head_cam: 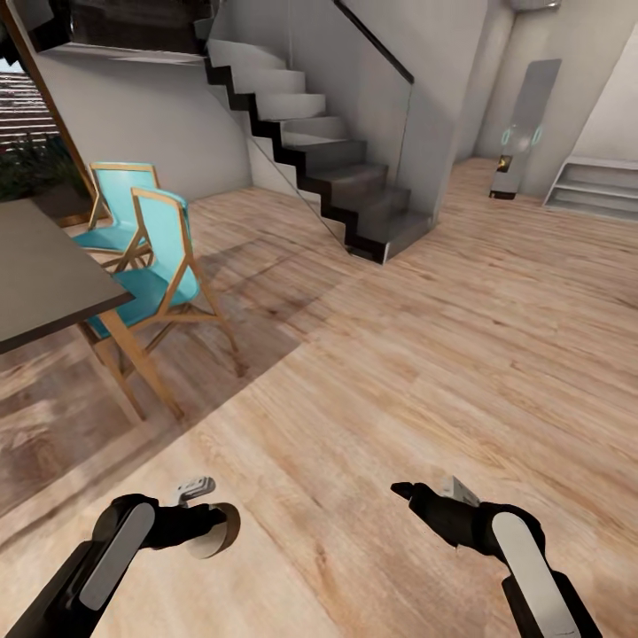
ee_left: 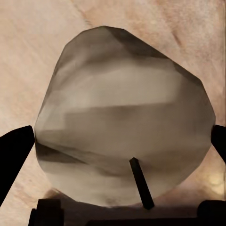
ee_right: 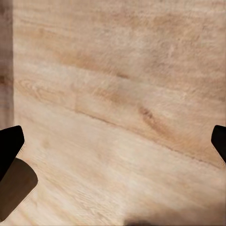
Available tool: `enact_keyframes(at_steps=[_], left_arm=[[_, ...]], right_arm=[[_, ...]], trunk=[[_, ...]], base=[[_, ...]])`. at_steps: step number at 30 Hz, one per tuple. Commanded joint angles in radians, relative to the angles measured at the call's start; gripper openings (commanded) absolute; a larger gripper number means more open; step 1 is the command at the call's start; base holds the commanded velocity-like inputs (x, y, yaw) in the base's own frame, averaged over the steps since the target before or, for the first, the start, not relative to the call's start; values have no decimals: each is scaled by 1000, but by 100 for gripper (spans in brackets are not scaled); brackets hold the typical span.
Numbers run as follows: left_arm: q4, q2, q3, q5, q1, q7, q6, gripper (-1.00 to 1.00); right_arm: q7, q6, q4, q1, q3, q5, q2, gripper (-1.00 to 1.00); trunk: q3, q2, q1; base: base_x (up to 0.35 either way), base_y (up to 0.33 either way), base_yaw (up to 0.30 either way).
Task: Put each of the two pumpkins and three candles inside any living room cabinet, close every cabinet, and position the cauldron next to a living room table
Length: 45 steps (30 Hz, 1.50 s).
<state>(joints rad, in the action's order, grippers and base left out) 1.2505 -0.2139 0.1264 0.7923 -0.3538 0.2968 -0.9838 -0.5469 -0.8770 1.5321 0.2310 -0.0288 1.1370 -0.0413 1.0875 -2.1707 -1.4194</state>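
The left hand (head_cam: 215, 529) grips a pale beige-grey candle (ee_left: 125, 117) between its fingers, above the wooden floor (head_cam: 425, 354). The right hand (ee_right: 113, 141) is spread open, empty.

Light wood-plank floor (head_cam: 425, 354) stretches across the room. Standing on it are a dark-topped table (head_cam: 44, 275), two turquoise chairs (head_cam: 155, 257) beside it, and a grey staircase (head_cam: 337, 168).
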Motion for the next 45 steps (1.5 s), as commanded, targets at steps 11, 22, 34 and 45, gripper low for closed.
enact_keyframes(at_steps=[11,22,34,45], left_arm=[[1,-1,2,13,0,11,-1,-100],[27,-2,1,12,2,11,-1,-100],[27,-2,1,11,2,11,-1,-100],[27,1,2,5,2,11,-1,-100]], right_arm=[[-10,-2,-2,1,0,10,0,100],[-10,-2,-3,1,0,10,0,100],[-8,-2,-3,1,0,10,1,100],[-8,-2,-4,1,0,10,1,100]], trunk=[[-18,0,0],[-36,0,0],[-51,0,0],[-68,0,0]], base=[[318,-128,0],[318,-125,0],[319,-49,0],[331,-10,0]])
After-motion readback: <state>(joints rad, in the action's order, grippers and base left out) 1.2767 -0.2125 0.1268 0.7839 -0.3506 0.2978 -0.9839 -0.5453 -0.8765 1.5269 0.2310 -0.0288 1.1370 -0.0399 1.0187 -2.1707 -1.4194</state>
